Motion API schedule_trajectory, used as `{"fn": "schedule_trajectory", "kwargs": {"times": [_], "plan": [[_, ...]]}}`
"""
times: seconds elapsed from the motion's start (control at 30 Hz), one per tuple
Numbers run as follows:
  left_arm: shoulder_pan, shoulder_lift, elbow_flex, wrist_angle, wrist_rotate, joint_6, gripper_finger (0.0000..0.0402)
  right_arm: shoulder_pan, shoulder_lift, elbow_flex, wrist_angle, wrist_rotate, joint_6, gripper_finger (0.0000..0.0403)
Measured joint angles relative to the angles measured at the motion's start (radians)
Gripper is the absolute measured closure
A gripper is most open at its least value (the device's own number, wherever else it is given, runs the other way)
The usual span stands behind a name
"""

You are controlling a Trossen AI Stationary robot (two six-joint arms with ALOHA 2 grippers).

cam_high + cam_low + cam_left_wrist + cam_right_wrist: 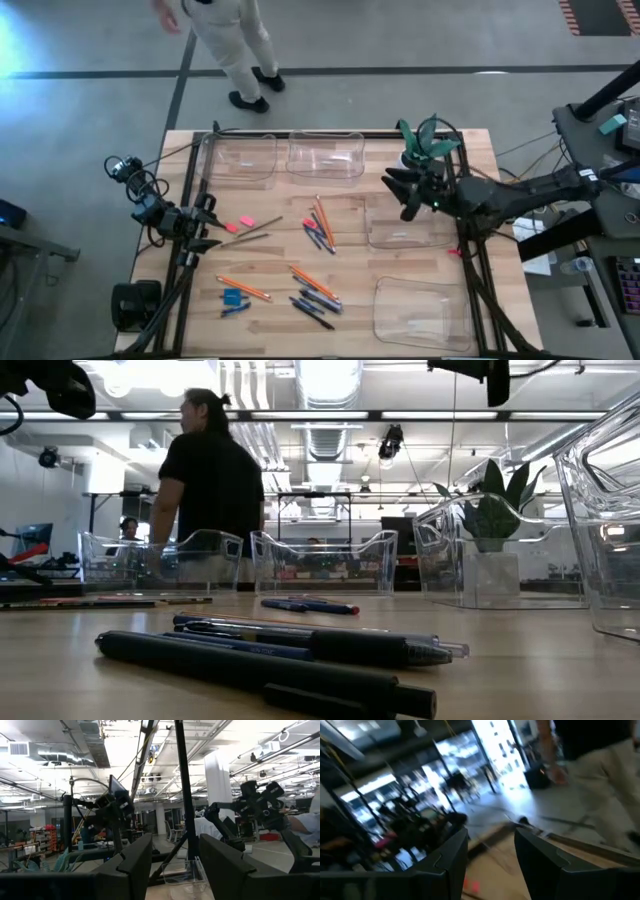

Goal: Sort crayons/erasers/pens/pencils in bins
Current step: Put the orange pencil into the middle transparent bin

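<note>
My left gripper (205, 228) waits at the left edge of the wooden desk (350, 300), its fingers (137, 862) spread with nothing between them; my right gripper (400, 190) hovers over the desk's right half, between the far bins and the near-right ones, fingers (540, 855) likewise parted and empty.

Four clear bins stand on the desk: two side by side along the far edge, the far-left bin (240, 160) and the far-middle bin (325, 155); one right-middle bin (415, 225) partly under my right arm; one near-right bin (420, 312).

The loose items lie in the middle and near-left of the desk, outside every bin: two pink erasers (246, 221) near my left fingers, a blue eraser (233, 297) near the front; orange pencils (322, 220) fanned at the centre, another orange pencil (243, 289) lower left, two wood-coloured pencils (250, 236) just beside the pink erasers; blue pens (316, 236) mixed among the central pencils; dark pens (315, 308) clustered near the front edge, large in the low view (270, 665).

A person (235, 45) stands on the floor beyond the far edge.
</note>
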Motion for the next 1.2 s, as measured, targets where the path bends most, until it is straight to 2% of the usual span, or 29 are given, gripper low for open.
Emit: {"fn": "schedule_trajectory", "kwargs": {"times": [0.07, 0.2, 0.5, 0.7, 0.8, 0.93, 1.07, 1.2], "plan": [[0.000, 0.000, 0.000, 0.000, 0.000, 0.000, 0.0249, -0.014, 0.002, 0.075, -0.166, 0.004, 0.066, 0.0248], [0.000, 0.000, 0.000, 0.000, 0.000, 0.000, 0.0249, -0.032, 0.046, 0.196, -0.391, 0.006, 0.141, 0.0248], [0.000, 0.000, 0.000, 0.000, 0.000, 0.000, 0.0249, -0.059, 0.255, 0.399, -0.580, 0.004, 0.153, 0.0248], [0.000, 0.000, 0.000, 0.000, 0.000, 0.000, 0.0249, -0.136, 0.390, 0.553, -0.884, -0.010, 0.299, 0.0228], [0.000, 0.000, 0.000, 0.000, 0.000, 0.000, 0.0249, -0.165, 0.461, 0.611, -0.960, -0.058, 0.346, 0.0203], [0.000, 0.000, 0.000, 0.000, 0.000, 0.000, 0.0249, -0.186, 0.571, 0.681, -0.966, -0.139, 0.374, 0.0176], [0.000, 0.000, 0.000, 0.000, 0.000, 0.000, 0.0249, -0.216, 0.682, 0.762, -0.992, -0.232, 0.436, 0.0168], [0.000, 0.000, 0.000, 0.000, 0.000, 0.000, 0.0249, -0.242, 0.800, 0.852, -1.089, -0.315, 0.466, 0.0168]]}}
